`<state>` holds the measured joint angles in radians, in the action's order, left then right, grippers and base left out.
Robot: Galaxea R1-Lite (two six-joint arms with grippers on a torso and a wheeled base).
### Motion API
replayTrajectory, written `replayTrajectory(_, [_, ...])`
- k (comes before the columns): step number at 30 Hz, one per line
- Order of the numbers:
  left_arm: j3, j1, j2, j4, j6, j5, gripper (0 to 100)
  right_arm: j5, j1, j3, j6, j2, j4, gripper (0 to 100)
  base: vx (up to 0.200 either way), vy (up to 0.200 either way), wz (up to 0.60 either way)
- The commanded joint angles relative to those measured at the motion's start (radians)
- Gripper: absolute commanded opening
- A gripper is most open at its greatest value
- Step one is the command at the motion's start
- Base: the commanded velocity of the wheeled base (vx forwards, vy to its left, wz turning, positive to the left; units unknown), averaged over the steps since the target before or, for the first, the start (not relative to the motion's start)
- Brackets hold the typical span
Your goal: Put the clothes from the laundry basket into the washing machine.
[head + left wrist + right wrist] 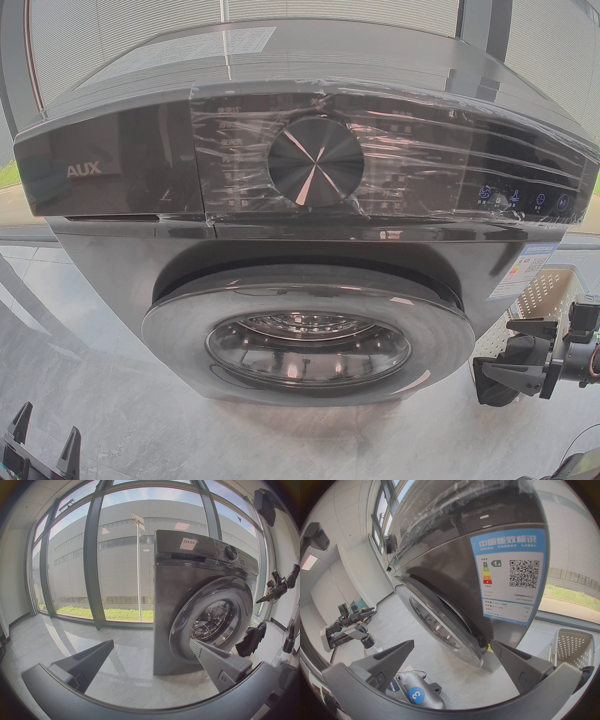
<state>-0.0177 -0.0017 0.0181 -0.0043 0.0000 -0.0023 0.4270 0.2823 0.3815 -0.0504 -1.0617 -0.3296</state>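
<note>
The grey front-loading washing machine [312,250] stands straight ahead, and its round glass door [306,337] is shut. A white perforated laundry basket [550,290] sits on the floor to its right. A black garment [500,381] hangs over the basket's near side. My right gripper [497,347] is open and empty, level with the door's right edge and just in front of the garment. The right wrist view shows its fingers [451,643] spread before the door [437,620] and basket [572,645]. My left gripper [50,420] is open and empty, low at the left.
Pale tiled floor [94,350] spreads around the machine on the left and in front. Floor-to-ceiling windows [93,573] stand behind it. The left wrist view shows the machine [187,573] from its left side, with the black garment [253,636] beyond.
</note>
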Motion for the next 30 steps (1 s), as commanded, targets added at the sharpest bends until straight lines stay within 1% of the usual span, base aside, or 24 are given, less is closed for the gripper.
replayTrajectory(1, [0.016,0.000,-0.018,0.000,0.000,0.001,100,-0.001,0.006,0.022,0.000,-0.066,0.000,100,0.000,0.000,0.00])
replayTrajectory(7, [0.016,0.000,-0.018,0.000,0.000,-0.001,100,-0.004,0.011,0.034,0.001,-0.101,-0.002,100,0.000,0.000,0.00])
replayTrajectory(11, [0.016,0.000,-0.018,0.000,0.000,-0.001,100,-0.004,0.049,0.056,0.006,-0.150,-0.002,100,0.000,0.000,0.00])
replayTrajectory(18, [0.016,0.000,-0.018,0.000,0.000,-0.001,100,-0.004,0.081,0.076,0.006,-0.208,-0.002,100,0.000,0.000,0.00])
replayTrajectory(21, [0.016,0.000,-0.018,0.000,0.000,-0.001,100,-0.004,0.098,0.076,0.009,-0.212,-0.002,100,0.000,0.000,0.00])
replayTrajectory(25, [0.016,0.000,-0.018,0.000,0.000,-0.002,100,-0.004,0.129,0.073,0.030,-0.212,-0.002,100,0.000,0.000,0.00])
replayTrajectory(30, [0.016,0.000,-0.018,0.000,0.000,-0.002,100,0.004,0.135,0.039,0.030,-0.195,0.001,100,0.000,0.000,0.00])
